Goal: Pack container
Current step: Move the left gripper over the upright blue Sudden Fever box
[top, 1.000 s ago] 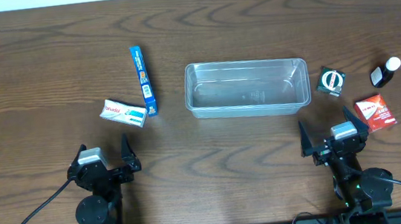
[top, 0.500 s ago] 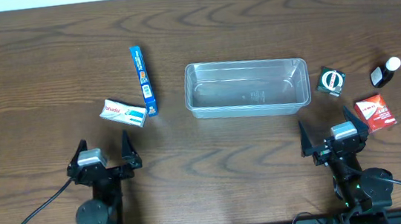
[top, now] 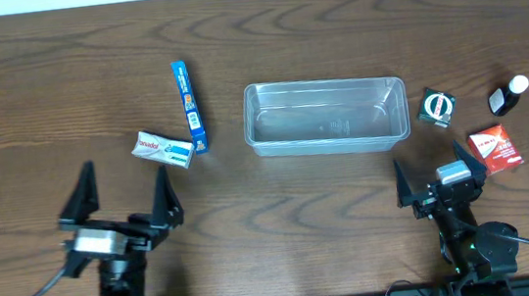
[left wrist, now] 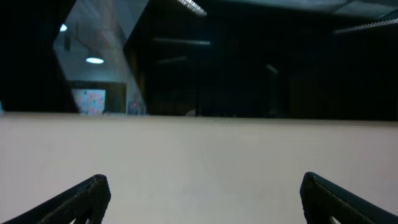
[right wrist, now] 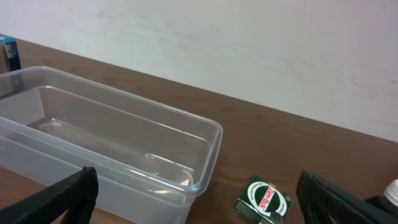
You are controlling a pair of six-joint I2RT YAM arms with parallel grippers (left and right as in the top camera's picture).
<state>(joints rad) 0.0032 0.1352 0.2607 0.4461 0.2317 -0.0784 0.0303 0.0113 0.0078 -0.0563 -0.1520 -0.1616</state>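
Note:
The clear container stands empty at the table's middle; the right wrist view shows its near right corner. A blue box and a white box lie to its left. A green box lies to its right and shows in the right wrist view. A dark bottle with a white cap and a red box lie further right. My left gripper is open, empty and raised, below the white box; its wrist view shows the wall and the dim room above it. My right gripper is open and empty, below the green box.
The wooden table ends at a white wall at the back. Both arm bases stand at the front edge. Cables run from them along the front.
My left arm has lifted and tilted up, its open fingers now spread wider in view and shifted left. The right arm and all objects have not moved.

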